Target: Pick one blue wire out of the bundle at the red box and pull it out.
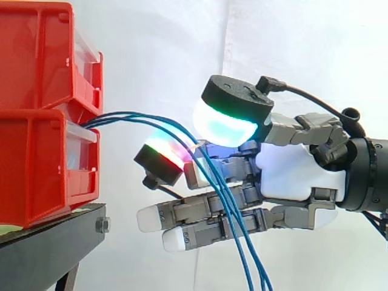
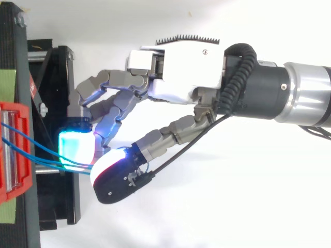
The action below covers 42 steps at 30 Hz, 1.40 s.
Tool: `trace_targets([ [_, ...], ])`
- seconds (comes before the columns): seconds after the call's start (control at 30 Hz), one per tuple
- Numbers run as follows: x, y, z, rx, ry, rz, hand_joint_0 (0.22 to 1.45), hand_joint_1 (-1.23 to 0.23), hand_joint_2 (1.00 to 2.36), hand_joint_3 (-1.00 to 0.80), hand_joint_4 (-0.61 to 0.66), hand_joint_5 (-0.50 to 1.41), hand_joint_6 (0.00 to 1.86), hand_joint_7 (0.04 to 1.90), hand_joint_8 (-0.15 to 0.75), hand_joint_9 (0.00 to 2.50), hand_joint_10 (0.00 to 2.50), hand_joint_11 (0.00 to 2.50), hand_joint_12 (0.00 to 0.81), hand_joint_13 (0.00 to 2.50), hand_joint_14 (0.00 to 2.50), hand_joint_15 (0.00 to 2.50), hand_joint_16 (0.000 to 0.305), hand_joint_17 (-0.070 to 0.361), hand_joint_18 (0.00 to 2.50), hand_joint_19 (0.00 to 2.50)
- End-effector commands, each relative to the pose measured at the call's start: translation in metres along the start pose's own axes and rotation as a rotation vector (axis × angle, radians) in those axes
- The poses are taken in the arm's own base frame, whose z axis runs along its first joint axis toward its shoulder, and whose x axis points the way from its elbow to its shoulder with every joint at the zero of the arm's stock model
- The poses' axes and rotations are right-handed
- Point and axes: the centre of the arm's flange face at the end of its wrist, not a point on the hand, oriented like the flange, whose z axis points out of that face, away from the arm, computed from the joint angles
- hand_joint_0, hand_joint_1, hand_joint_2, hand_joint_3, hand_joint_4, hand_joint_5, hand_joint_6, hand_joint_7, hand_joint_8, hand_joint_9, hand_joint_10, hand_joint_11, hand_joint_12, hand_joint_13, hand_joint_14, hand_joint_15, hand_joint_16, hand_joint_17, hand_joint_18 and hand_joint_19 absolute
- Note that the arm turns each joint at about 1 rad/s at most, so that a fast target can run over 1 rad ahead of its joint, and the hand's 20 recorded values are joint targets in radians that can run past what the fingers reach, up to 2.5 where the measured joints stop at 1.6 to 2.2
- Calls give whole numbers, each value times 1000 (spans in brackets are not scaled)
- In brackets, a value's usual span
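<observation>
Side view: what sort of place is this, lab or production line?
Probably a lab test rig, not a line: a white curtain backdrop, red bins stacked on a black stand, and blue wires led from them to a robot hand.

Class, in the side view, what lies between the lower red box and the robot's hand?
Blue wires span that gap, from the red box to the hand pinching them. The side view shows it.
</observation>
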Motion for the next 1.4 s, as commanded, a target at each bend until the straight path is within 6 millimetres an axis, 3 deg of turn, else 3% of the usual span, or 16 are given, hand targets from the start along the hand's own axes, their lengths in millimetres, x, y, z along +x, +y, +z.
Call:
trace_targets([
  [0.0, 0, 1, 0, -1, 0, 0, 589, -847, 1008, -365, 175, -134, 815, 1032, 224, 1030, 23, 695, 368, 522, 14, 343, 54, 121, 364, 391],
  [0.2, 1, 0, 0, -1, 1, -1, 562, -793, 1006, -408, 144, -117, 802, 1069, 231, 1078, 24, 697, 371, 535, 16, 353, 54, 121, 363, 394],
  [0.43, 2, 0, 0, -1, 3, 1, 556, -850, 1002, -455, 153, -139, 842, 1061, 231, 1066, 26, 736, 375, 543, 15, 368, 54, 122, 369, 394],
  [0.63, 2, 0, 0, -1, 3, 1, 616, -859, 1013, -279, 78, -156, 875, 1110, 232, 1049, 25, 780, 369, 550, 15, 376, 53, 120, 376, 388],
  [0.77, 2, 0, 0, 0, 3, 3, 618, -867, 1014, -152, 42, -176, 909, 1038, 238, 1024, 23, 778, 388, 566, 14, 370, 57, 128, 409, 371],
  [1.07, 2, 0, 0, -1, 1, 5, 611, -820, 1004, -94, 169, -161, 848, 933, 268, 1050, 17, 680, 422, 583, 13, 347, 66, 148, 450, 355],
  [1.37, 4, 1, 0, -1, 5, 5, 661, -854, 1007, -151, 205, -136, 762, 1030, 253, 1023, 19, 652, 398, 564, 13, 341, 60, 135, 438, 348],
])
